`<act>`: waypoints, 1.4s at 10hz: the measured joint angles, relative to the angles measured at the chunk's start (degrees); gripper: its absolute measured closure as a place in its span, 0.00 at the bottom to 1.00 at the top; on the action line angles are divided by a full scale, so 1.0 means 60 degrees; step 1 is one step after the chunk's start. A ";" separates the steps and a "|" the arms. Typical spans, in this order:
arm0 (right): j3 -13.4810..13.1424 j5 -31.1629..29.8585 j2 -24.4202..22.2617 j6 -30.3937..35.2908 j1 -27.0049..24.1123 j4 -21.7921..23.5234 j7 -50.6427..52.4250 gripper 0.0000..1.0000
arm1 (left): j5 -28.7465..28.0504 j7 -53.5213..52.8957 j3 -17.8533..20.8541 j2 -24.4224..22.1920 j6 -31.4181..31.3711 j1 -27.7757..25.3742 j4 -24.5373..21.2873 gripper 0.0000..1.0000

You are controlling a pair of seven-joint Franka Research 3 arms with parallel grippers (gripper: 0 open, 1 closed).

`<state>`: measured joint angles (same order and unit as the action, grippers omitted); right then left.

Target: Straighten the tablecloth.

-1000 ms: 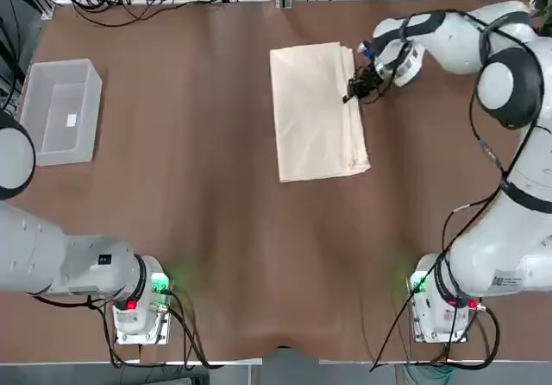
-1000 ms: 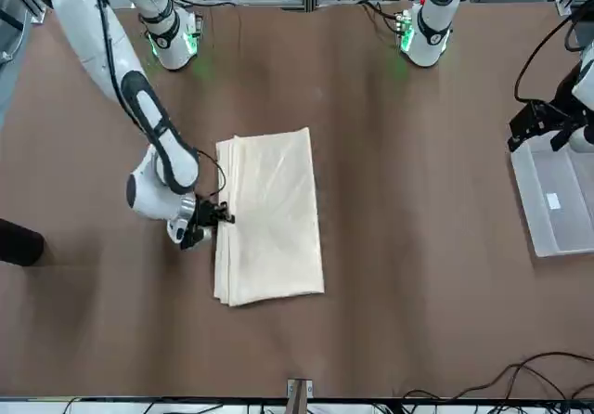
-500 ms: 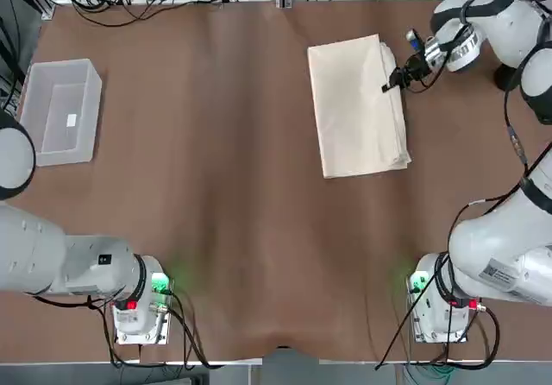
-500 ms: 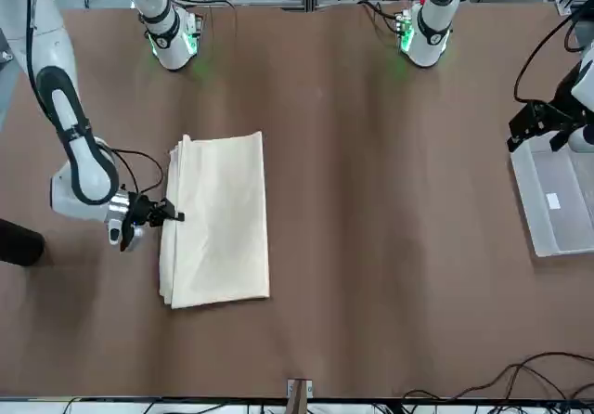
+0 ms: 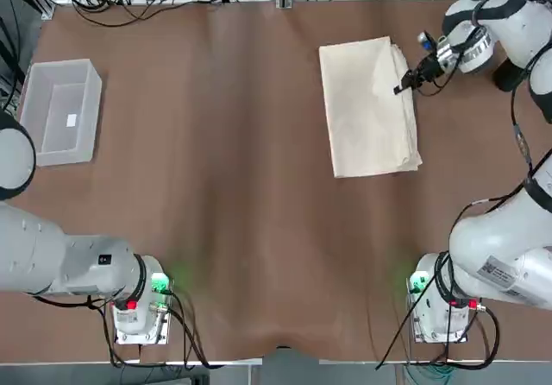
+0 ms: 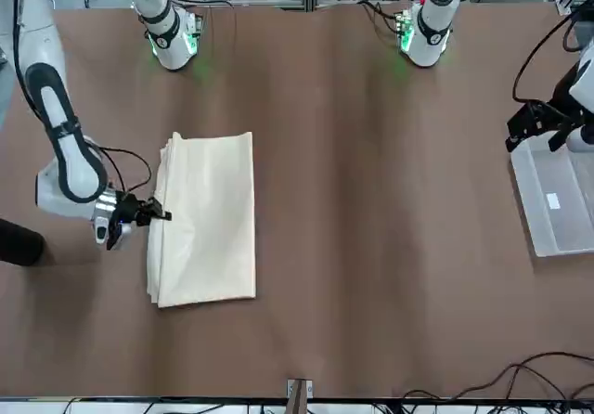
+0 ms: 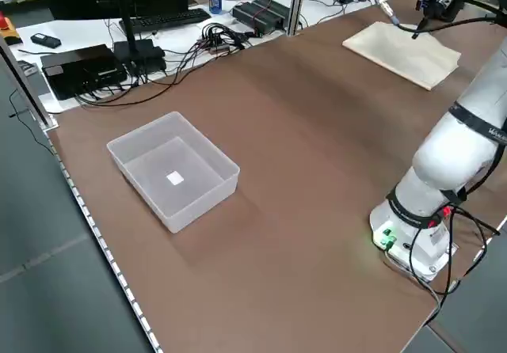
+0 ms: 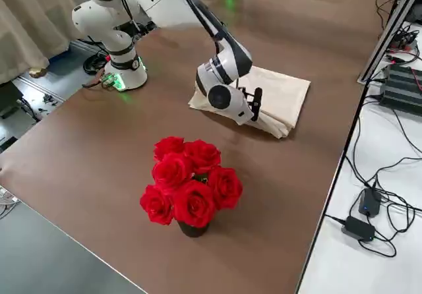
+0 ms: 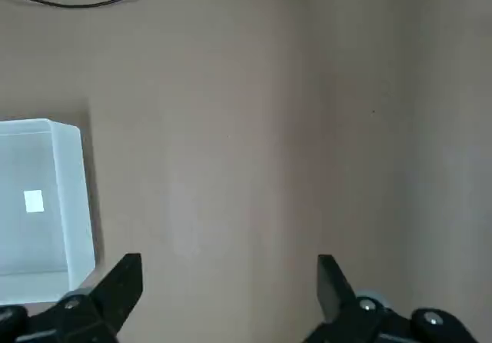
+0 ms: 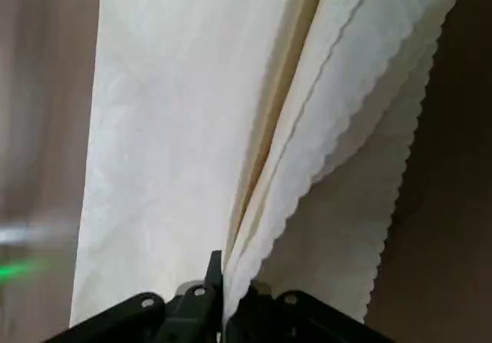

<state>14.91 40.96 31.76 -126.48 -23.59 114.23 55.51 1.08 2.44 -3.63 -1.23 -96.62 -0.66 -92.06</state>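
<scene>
Tablecloth [image 5: 371,109]: folded, creased, lying on brown table surface [image 5: 259,230], far R side, near R arm. Pinched at outer side edge by R gripper [image 10: 223,312], layers clamped betw. fingertips. L gripper [image 9: 231,281]: spread wide, nothing betw. fingers (located near clear bin [image 5: 62,113], L side of table).

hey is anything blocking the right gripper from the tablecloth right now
Nothing visible does: the right gripper is already shut on the edge of the tablecloth, at the cloth's right side, with no object between them.
</scene>
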 joint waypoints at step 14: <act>-0.0643 -0.1649 -0.0116 0.1241 -0.1994 -0.0535 0.1520 0.35 | 0.0001 0.0026 -0.0062 0.0005 0.0000 0.0029 0.0000 0.00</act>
<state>11.05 31.07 31.07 -119.04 -35.56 111.02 64.63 1.09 2.59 -4.00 -1.20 -96.62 -0.48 -92.06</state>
